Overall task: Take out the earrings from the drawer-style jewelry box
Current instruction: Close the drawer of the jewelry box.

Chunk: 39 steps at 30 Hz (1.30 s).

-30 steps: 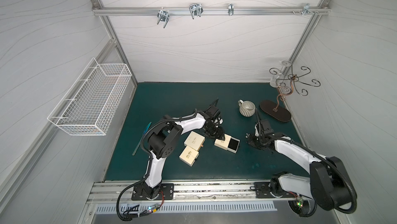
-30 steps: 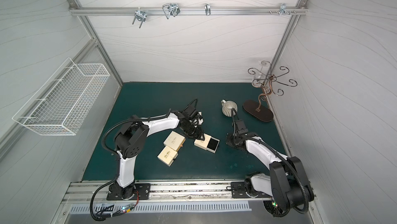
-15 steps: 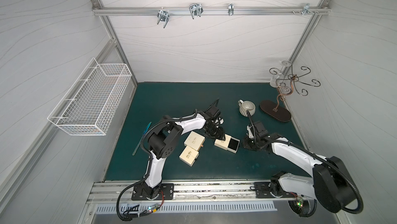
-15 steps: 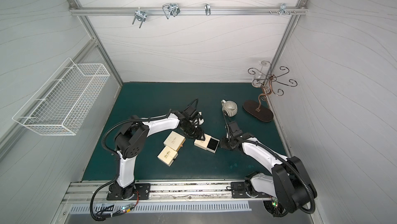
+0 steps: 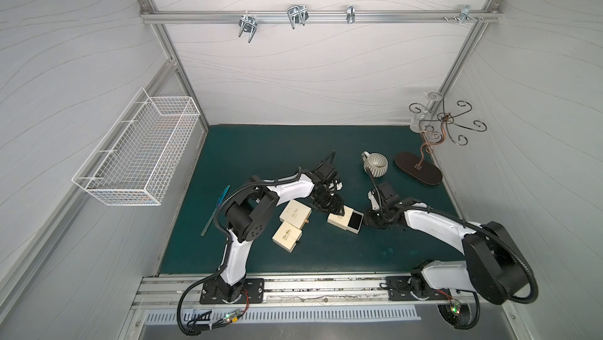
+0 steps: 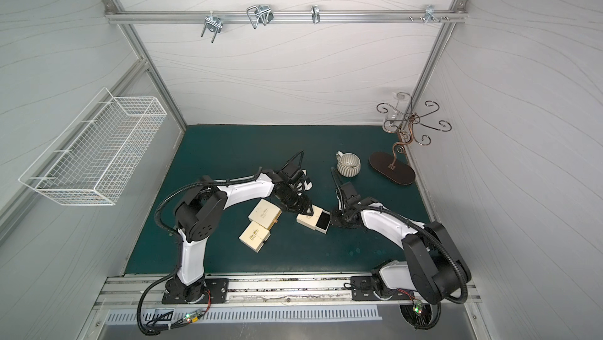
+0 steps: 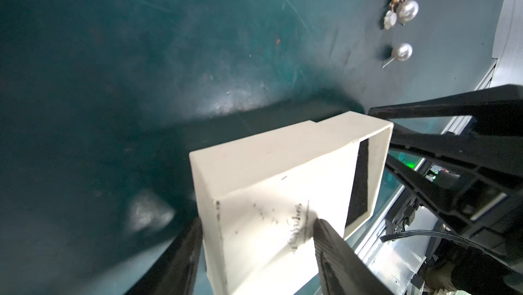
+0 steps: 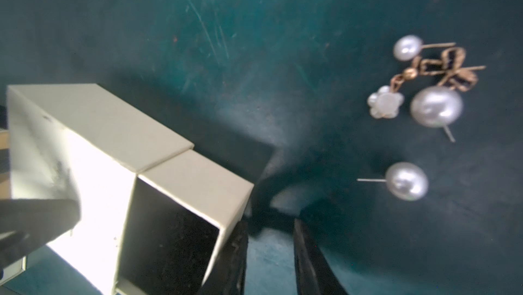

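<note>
Over on the left of the green mat (image 5: 248, 146), two closed cream boxes (image 5: 294, 213) lie side by side, untouched, small pull tabs facing the middle. Moving across: the left gripper (image 7: 258, 220) is clamped on the jewelry box (image 7: 268, 166), pinching its sleeve, one finger at the end wall and the other lying on the lettered top, so the sleeve is pinned.

Next along, the drawer (image 8: 169, 237) is slid well out of the sleeve, and its dark lining looks bare, nothing pale in it that I can find. Right at the drawer's outer end sits the right gripper (image 8: 268, 222), jaws a little apart with only mat showing between them, holding nothing; one finger is just beside the drawer's corner.

Further right in the wrist view, there they are: the earrings (image 8: 424, 87) lie out on the mat, clear of the box. A cluster of two round pearls, a gold-toned bow and a small white flower charm touch each other, and a single pearl stud (image 8: 407, 181) with a thin post lies apart from them. In both top views they are too small to pick out.

My read: this box looks emptied. The next move calls for a push by the right gripper, shutting the drawer into its sleeve, then perhaps the closed boxes
</note>
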Each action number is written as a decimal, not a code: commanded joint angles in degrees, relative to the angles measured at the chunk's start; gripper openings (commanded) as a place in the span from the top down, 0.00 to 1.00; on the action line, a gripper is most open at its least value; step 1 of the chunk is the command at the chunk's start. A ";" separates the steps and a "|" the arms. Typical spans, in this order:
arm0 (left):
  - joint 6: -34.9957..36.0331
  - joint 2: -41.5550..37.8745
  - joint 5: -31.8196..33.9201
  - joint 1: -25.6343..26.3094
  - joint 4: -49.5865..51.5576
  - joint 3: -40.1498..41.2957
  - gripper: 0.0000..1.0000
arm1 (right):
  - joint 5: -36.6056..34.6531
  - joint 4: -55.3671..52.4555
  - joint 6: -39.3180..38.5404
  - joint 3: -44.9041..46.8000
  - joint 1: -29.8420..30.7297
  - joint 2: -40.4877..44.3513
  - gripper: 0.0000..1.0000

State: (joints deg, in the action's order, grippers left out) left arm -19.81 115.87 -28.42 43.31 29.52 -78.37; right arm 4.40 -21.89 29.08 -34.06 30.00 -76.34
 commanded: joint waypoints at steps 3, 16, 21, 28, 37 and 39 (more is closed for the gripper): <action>1.18 -0.99 -0.98 0.65 -0.20 -0.82 0.35 | 2.65 1.43 -1.22 -2.47 0.88 -3.23 0.69; 1.53 -0.87 -0.49 0.64 0.27 -1.17 0.35 | 4.63 3.08 -2.22 -3.02 1.72 -5.26 0.69; 1.71 -0.79 -0.67 0.77 0.19 -1.44 0.35 | 5.00 3.44 -3.06 -3.75 3.00 -5.18 0.69; 2.23 -0.72 -1.13 1.12 0.22 -1.79 0.35 | 6.05 4.81 -3.68 -6.25 5.18 -7.10 0.69; -0.96 0.73 1.68 -0.98 1.68 -5.17 0.35 | 6.93 3.25 -4.26 -15.25 4.90 -14.13 0.69; -1.54 1.98 2.24 -1.90 2.47 -7.57 0.35 | 5.85 2.63 -3.49 -18.77 4.01 -16.53 0.69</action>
State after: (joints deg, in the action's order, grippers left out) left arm -20.38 116.14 -25.32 41.71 33.12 -80.97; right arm 8.86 -22.20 25.87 -47.83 34.39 -90.65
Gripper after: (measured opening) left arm 0.654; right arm 0.312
